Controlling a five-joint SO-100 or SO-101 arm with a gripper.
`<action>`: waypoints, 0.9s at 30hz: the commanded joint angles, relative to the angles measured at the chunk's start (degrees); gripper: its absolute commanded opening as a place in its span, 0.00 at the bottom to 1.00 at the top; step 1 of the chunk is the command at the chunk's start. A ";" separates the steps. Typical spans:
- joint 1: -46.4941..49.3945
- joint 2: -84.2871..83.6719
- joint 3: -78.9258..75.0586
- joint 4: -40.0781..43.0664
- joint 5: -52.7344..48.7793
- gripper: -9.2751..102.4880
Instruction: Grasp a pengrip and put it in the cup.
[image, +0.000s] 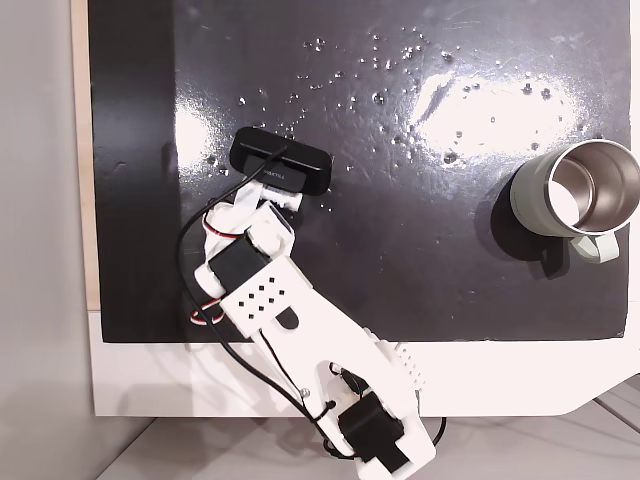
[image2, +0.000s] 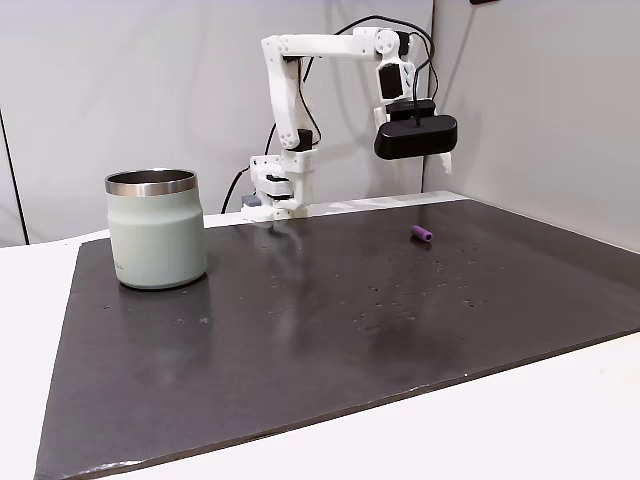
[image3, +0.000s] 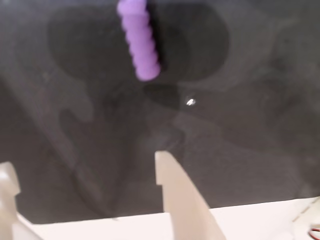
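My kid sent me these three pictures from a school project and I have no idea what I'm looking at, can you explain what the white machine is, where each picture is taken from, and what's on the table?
The white machine is a small robot arm with a two-finger gripper at its end. One fixed view looks straight down at the table, another looks across it from the side, and the wrist view comes from a camera riding on the arm, looking down past the gripper's pale fingers.

On the dark mat stand a grey-green cup with a shiny steel inside and, far from it, a tiny purple ribbed pengrip. In the wrist view the pengrip lies on the mat beyond the fingertips.

The gripper is open, raised above the mat, and holds nothing.
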 joint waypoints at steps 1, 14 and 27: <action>3.34 -1.93 -4.13 0.53 -3.25 0.33; 7.56 -11.51 -3.69 -5.10 -7.38 0.30; 6.59 -21.18 -3.69 -10.28 -6.15 0.25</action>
